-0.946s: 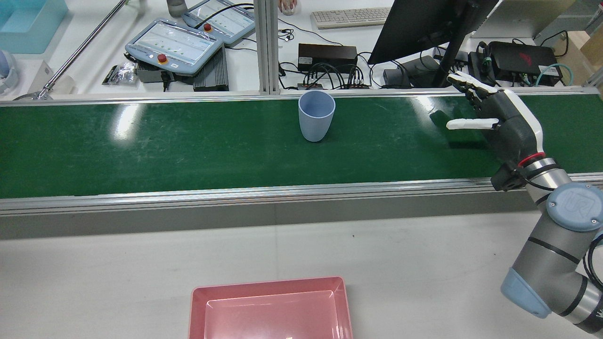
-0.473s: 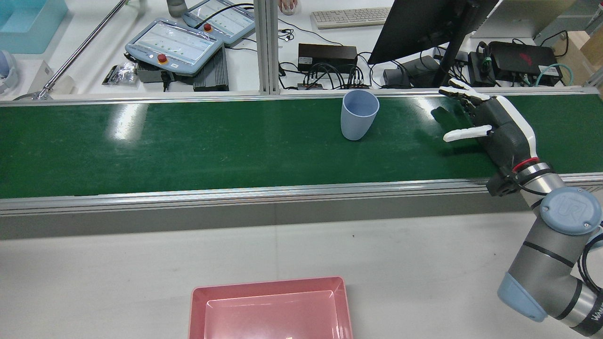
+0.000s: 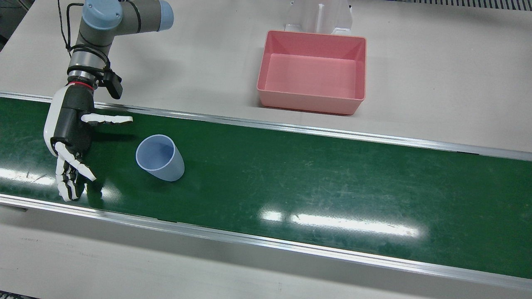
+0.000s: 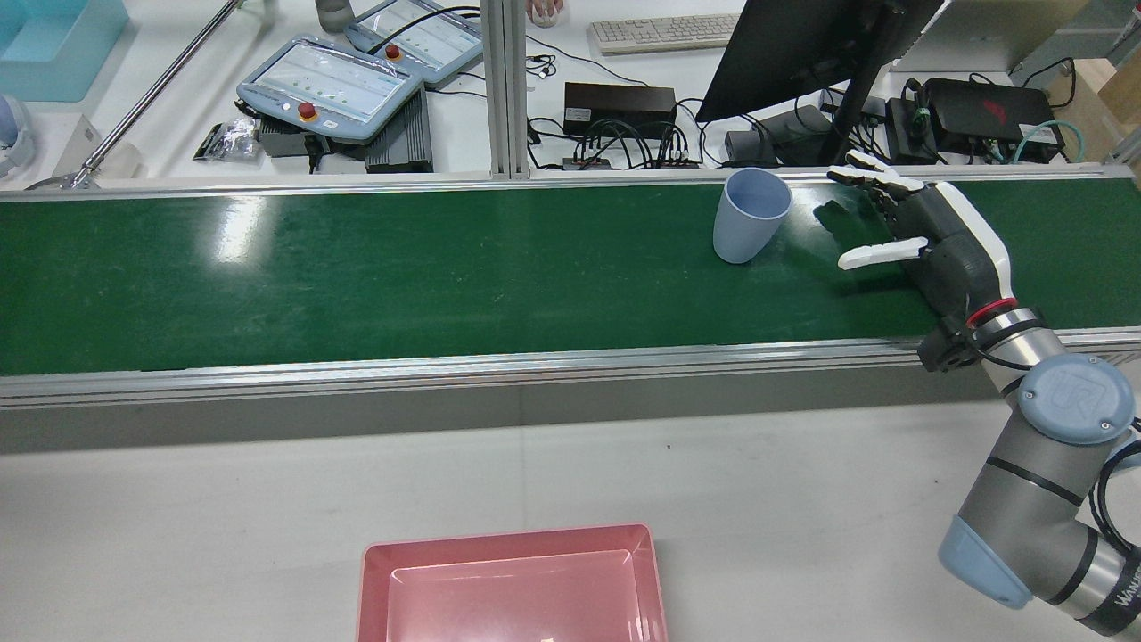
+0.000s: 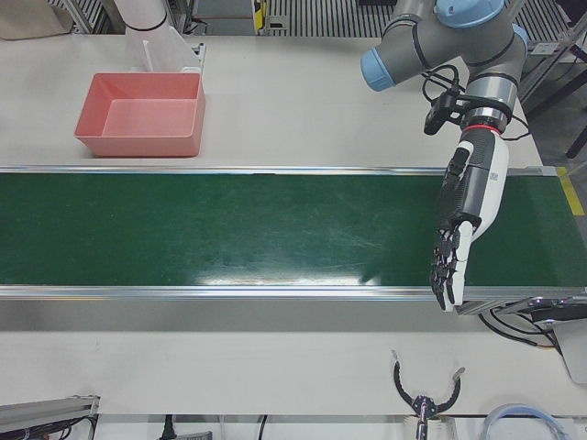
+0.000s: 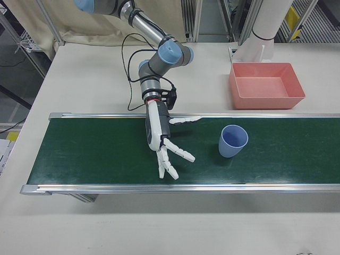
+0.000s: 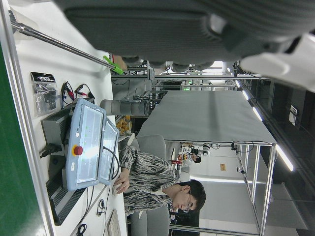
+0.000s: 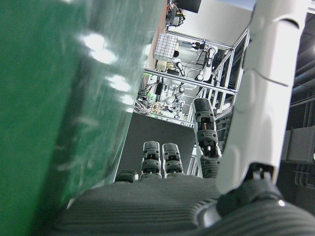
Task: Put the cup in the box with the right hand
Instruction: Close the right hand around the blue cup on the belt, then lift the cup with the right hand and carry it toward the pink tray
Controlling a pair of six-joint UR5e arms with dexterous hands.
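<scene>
A light blue cup [image 3: 160,158] stands upright on the green belt [image 3: 332,174]; it also shows in the rear view [image 4: 751,217] and the right-front view [image 6: 232,141]. My right hand [image 3: 70,133] is open and empty, low over the belt, palm turned toward the cup with a gap between them; it shows in the rear view [image 4: 927,236] and the right-front view [image 6: 159,133] too. The pink box [image 3: 309,101] sits empty on the white table beside the belt. My left hand [image 5: 463,215] is open and empty over the belt's other end.
Aluminium rails [image 4: 535,361] edge the belt on both sides. Behind the belt stand teach pendants [image 4: 330,85], a monitor [image 4: 802,45] and cables. A white pedestal [image 3: 318,14] stands just behind the pink box.
The cup has travelled along the belt toward my right hand, rightward in the rear view. My right hand dropped a little and stays open.
</scene>
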